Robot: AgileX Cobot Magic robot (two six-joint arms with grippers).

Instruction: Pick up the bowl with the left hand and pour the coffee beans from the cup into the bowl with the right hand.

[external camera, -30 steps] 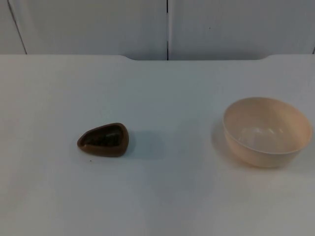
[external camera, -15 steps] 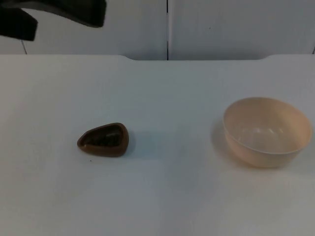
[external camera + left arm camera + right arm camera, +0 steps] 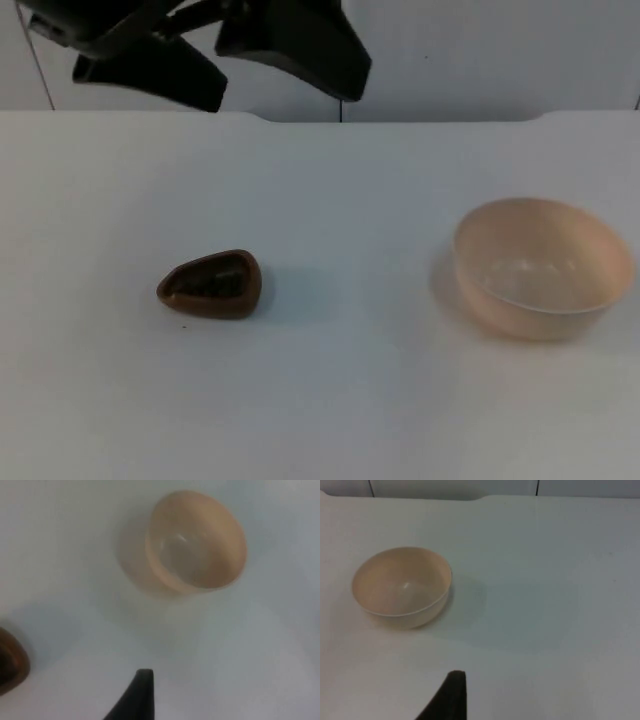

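A brown teardrop-shaped cup [image 3: 212, 285] with dark coffee beans inside sits on the white table [image 3: 330, 400], left of centre. An empty beige bowl [image 3: 540, 268] stands upright to the right. My left gripper [image 3: 285, 95] hangs high over the table's far edge, just left of centre, open and holding nothing, well away from both objects. The left wrist view looks down on the bowl [image 3: 195, 540] and an edge of the cup [image 3: 10, 662]. My right gripper [image 3: 452, 700] waits off to the side, with the bowl [image 3: 402, 587] on the table ahead of it.
The grey partition wall [image 3: 480, 50] closes off the table's far side. Bare table top lies between the cup and the bowl and along the near edge.
My left arm has come in from the upper left and moved rightward over the table's far edge. The cup and the bowl have not moved.
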